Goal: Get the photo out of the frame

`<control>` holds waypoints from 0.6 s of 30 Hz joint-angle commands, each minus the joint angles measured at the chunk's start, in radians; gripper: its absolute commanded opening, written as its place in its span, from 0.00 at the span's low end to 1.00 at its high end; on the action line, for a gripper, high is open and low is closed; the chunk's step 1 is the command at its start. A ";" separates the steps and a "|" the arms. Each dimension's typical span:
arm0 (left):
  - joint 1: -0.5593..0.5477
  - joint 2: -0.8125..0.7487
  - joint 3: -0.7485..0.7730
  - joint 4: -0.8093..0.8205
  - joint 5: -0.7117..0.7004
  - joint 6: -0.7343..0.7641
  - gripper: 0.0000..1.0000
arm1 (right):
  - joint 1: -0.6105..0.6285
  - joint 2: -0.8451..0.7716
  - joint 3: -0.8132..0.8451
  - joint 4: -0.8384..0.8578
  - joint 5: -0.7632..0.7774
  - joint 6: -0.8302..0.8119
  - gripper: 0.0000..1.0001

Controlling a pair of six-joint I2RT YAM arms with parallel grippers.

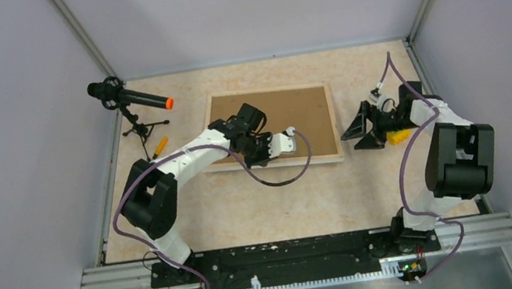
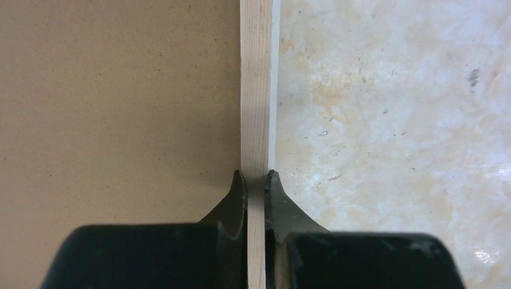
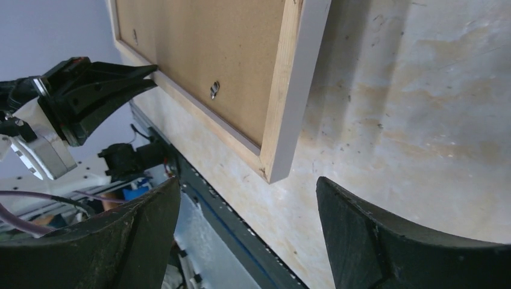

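The frame (image 1: 286, 114) is face down over the middle of the table, its near side held up, showing brown board and pale wood edges. Its photo is hidden underneath. My left gripper (image 1: 263, 152) is shut on the frame's near wooden rail (image 2: 255, 90), one finger on the board side and one finger (image 2: 278, 201) on the table side. My right gripper (image 1: 360, 134) stands open just off the frame's right side, empty. In the right wrist view the frame's near right corner (image 3: 283, 162) lies ahead of the wide-apart fingers (image 3: 373, 235), and the left gripper (image 3: 135, 78) shows on the near rail.
A small yellow block (image 1: 399, 137) lies by the right gripper. A black microphone (image 1: 129, 98) on a tripod stands at the back left, an orange-handled tool (image 1: 158, 147) beside it. A metal tab (image 3: 214, 90) sits on the backing board. Purple cables loop over the table.
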 commanded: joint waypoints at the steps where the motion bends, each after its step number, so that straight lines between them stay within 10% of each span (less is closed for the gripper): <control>1: -0.007 -0.119 0.042 0.065 0.118 0.015 0.00 | -0.007 0.037 -0.033 0.118 -0.120 0.119 0.83; 18: -0.056 -0.208 -0.078 0.171 0.211 0.062 0.00 | 0.117 0.222 -0.119 0.475 -0.424 0.440 0.69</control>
